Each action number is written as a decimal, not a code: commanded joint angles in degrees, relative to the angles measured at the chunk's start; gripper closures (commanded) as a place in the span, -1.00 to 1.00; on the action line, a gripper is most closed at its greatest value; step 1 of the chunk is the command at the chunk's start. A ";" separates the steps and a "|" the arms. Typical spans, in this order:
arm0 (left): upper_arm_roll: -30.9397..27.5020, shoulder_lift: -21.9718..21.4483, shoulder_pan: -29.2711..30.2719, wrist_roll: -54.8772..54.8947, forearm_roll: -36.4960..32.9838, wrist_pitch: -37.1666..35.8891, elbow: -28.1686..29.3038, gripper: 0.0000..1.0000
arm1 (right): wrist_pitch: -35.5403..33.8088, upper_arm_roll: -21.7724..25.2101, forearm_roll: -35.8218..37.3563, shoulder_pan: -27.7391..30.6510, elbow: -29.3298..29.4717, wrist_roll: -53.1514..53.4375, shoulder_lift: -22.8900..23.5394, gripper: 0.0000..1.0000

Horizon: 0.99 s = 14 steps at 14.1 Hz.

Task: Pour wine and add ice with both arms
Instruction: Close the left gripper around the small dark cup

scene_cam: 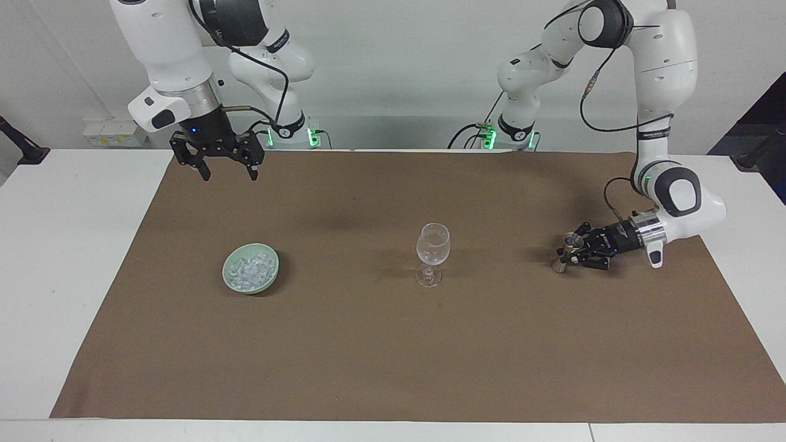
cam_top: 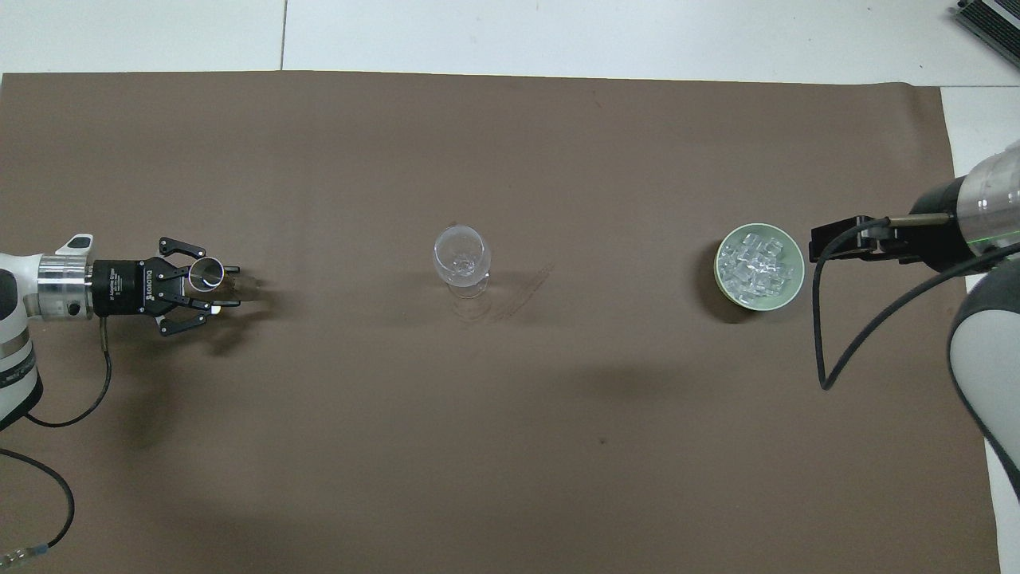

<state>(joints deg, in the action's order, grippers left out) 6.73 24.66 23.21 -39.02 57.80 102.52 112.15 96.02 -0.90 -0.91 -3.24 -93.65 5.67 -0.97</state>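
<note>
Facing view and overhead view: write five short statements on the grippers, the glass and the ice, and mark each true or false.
1. The left gripper is shut on a small metal measuring cup at the left arm's end of the table. True.
2. The ice lies in the wine glass. False: it is heaped in the green bowl, toward the right arm's end; the glass holds no ice.
3. The wine glass stands upright near the middle of the brown mat. True.
4. The right gripper grips the green bowl. False: it hangs open in the air, holding nothing.
5. The wine glass lies tipped on its side. False: it stands on its foot.
</note>
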 commanded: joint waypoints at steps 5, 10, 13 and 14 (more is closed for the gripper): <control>-0.66 -1.54 -0.10 1.23 1.26 -0.48 1.41 1.00 | -0.21 -0.25 -1.20 0.96 -0.05 -1.54 -0.44 -1.00; -0.75 -3.73 -1.58 -5.52 0.74 0.39 -0.61 1.00 | -0.21 -0.25 -1.20 0.96 -0.05 -1.54 -0.44 -1.00; -0.75 -7.07 -4.57 -11.75 0.47 2.85 -1.06 1.00 | -0.22 -0.25 -1.20 0.96 -0.05 -1.54 -0.44 -1.00; -0.75 -8.04 -5.97 -14.39 0.30 3.21 -1.58 1.00 | -0.21 -0.25 -1.20 1.04 -0.05 -1.54 -0.44 -1.00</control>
<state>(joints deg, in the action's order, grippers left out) 6.65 19.58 19.87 -48.70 57.88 103.98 110.15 96.02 -0.90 -0.91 -3.24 -93.65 5.67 -0.97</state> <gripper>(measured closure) 0.789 0.000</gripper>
